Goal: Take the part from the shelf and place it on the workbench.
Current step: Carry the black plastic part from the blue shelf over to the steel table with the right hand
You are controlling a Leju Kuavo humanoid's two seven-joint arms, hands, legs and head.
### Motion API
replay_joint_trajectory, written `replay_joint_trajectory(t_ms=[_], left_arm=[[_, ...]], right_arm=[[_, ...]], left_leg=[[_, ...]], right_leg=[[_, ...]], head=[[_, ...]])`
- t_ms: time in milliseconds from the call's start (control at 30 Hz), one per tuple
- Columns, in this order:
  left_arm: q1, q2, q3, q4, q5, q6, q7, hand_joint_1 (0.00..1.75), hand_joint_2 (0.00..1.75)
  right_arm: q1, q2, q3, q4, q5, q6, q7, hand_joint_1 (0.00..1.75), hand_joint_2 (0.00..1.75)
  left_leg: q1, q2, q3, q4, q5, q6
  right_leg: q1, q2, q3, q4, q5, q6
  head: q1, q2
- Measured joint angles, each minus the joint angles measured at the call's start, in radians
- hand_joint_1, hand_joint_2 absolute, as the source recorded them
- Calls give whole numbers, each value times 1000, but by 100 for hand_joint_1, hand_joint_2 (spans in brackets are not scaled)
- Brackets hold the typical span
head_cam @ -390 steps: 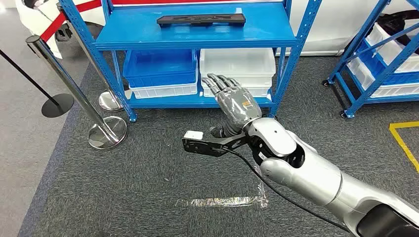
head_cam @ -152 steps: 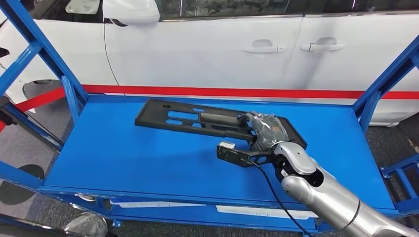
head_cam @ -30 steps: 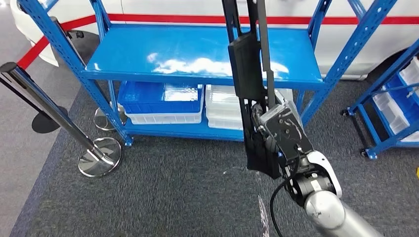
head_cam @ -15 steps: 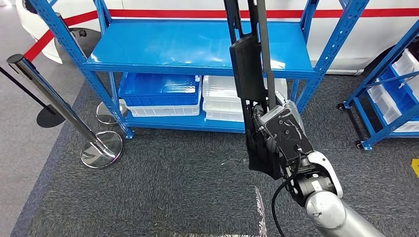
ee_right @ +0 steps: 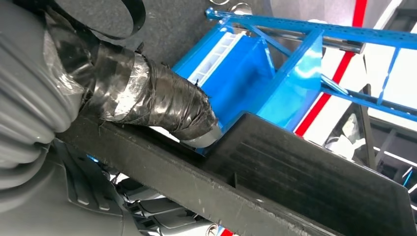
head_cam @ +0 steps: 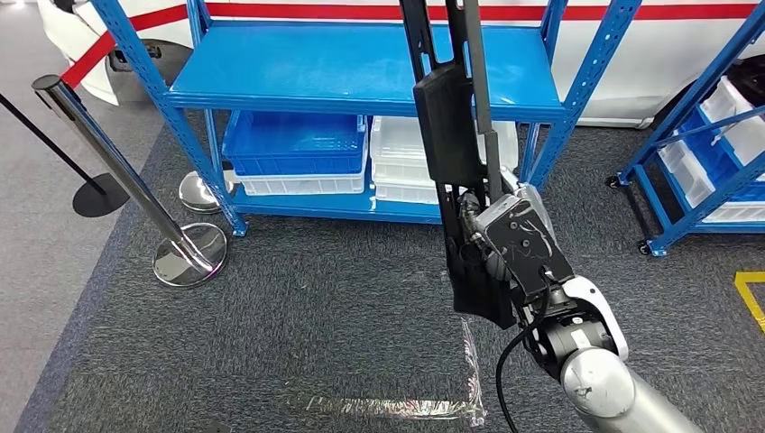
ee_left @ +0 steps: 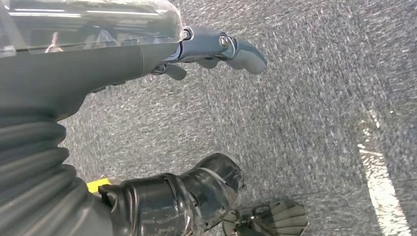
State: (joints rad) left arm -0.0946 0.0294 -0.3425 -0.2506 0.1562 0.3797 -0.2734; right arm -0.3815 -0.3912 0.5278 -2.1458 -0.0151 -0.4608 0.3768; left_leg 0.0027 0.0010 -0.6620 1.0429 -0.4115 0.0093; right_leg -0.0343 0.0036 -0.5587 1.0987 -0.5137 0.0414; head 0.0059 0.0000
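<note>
My right hand (head_cam: 492, 248) grips the long black part (head_cam: 448, 126) near its lower end, standing it upright in front of the blue shelf (head_cam: 361, 68). It looks stiff and top-heavy, so it may swing. My left hand (ee_left: 216, 46) hangs empty, fingers apart

We are in a workshop or warehouse: blue steel shelving (head_cam: 361, 72) holding plastic bins (head_cam: 293, 144), grey carpet (head_cam: 271, 316), a barrier post (head_cam: 135, 189).
</note>
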Motion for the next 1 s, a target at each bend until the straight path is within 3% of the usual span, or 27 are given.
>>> replay_joint_trajectory(t_ms=[33, 100, 133, 200, 267, 333, 400, 467, 533, 600, 667, 733, 800, 833, 900, 967, 1000], left_arm=[[1, 1, -1, 0, -4, 6, 4, 0, 175], [4, 0, -4, 0, -13, 20, 13, 0, 175], [6, -1, -7, 0, -17, 28, 17, 0, 175], [9, -3, -12, 0, -24, 44, 25, 0, 175], [8, -3, -20, 0, -31, 65, 34, 0, 175], [9, -4, -26, 0, -41, 90, 46, 0, 175], [9, -6, -31, 0, -58, 116, 69, 0, 175], [5, -5, -42, 0, -91, 146, 105, 0, 175], [-1, -5, -65, 0, -144, 169, 160, 0, 175], [-2, -3, -98, 0, -202, 178, 220, 0, 175], [2, -3, -129, 0, -235, 179, 254, 0, 175], [3, -6, -151, 0, -249, 182, 264, 0, 175], [3, -8, -171, 0, -258, 192, 267, 0, 175], [4, -10, -182, 0, -261, 199, 267, 0, 175], [4, -12, -198, 0, -263, 212, 267, 0, 175], [1, -14, -210, 0, -264, 220, 270, 0, 175], [-2, -15, -215, 0, -264, 224, 273, 0, 175]], right_arm=[[1, 0, 0, -1, 6, 0, -2, 175, 175], [2, -1, -1, -1, 24, -4, -5, 175, 175], [1, -1, -1, -1, 33, -6, -6, 175, 175], [1, -1, -2, -2, 48, -9, -5, 175, 175], [1, -1, -3, -3, 58, -12, -3, 175, 175], [2, -1, -3, -3, 69, -12, 0, 175, 175], [2, -1, -3, -4, 80, -11, 3, 175, 175], [1, -1, -4, -6, 88, -10, 6, 175, 175], [-4, -1, -4, -9, 94, -6, 7, 175, 175], [-12, -1, -4, -10, 101, -1, 9, 175, 175], [-18, -1, -5, -13, 109, 2, 10, 175, 175], [-21, -2, -5, -18, 116, 2, 12, 175, 175], [-19, -3, -5, -22, 119, 0, 15, 175, 175], [-18, -4, -5, -22, 119, 0, 17, 175, 175], [-16, -5, -5, -23, 119, -2, 18, 175, 175], [-15, -6, -5, -24, 113, -4, 14, 175, 175], [-13, -6, -5, -25, 107, -4, 9, 175, 175]], left_leg=[[-1, -4, -8, 5, 6, -5], [3, -8, -18, 10, 14, -13], [5, -9, -26, 22, 0, -17], [9, -7, -57, 102, -68, -27], [10, -6, -90, 219, -140, -31], [9, -6, -79, 256, -149, -27], [5, 5, 0, 164, -107, -17], [-9, 43, 84, 42, -85, -3], [-23, 63, 104, -10, -84, 9], [-24, 45, 101, -28, -68, 21], [-16, 25, 109, -52, -47, 30], [-12, 5, 104, -60, -32, 36], [-12, -20, 88, -50, -27, 38], [-12, -34, 80, -43, -26, 38], [-12, -63, 65, -23, -27, 35], [-10, -88, 47, -2, -29, 28], [-9, -99, 38, 6, -29, 22]], right_leg=[[5, 0, 8, -18, -12, -11], [5, -9, -3, -21, -6, -34], [5, -14, -8, -22, 1, -42], [5, -26, -20, -24, 15, -56], [8, -37, -35, -24, 26, -62], [12, -50, -48, -24, 35, -63], [16, -66, -54, -24, 42, -62], [17, -85, -54, -25, 47, -57], [16, -106, -52, -30, 55, -46], [16, -119, -48, -38, 60, -33], [15, -83, -58, -15, 37, -24], [15, -28, -100, 84, -27, -21], [16, -9, -142, 191, -71, -20], [16, -6, -144, 203, -66, -20], [15, 6, -98, 121, -14, -22], [11, 50, -45, 15, 19, -25], [11, 66, -34, -12, 23, -26]], head=[[-1, 0], [-2, 0], [-4, 0], [-8, 0], [-11, 0], [-11, 0], [-11, 0], [-11, 0], [-12, 0], [-14, 0], [-13, 0], [-10, 0], [-9, 0], [-10, 0], [-9, 0], [-11, 0], [-10, 0]])
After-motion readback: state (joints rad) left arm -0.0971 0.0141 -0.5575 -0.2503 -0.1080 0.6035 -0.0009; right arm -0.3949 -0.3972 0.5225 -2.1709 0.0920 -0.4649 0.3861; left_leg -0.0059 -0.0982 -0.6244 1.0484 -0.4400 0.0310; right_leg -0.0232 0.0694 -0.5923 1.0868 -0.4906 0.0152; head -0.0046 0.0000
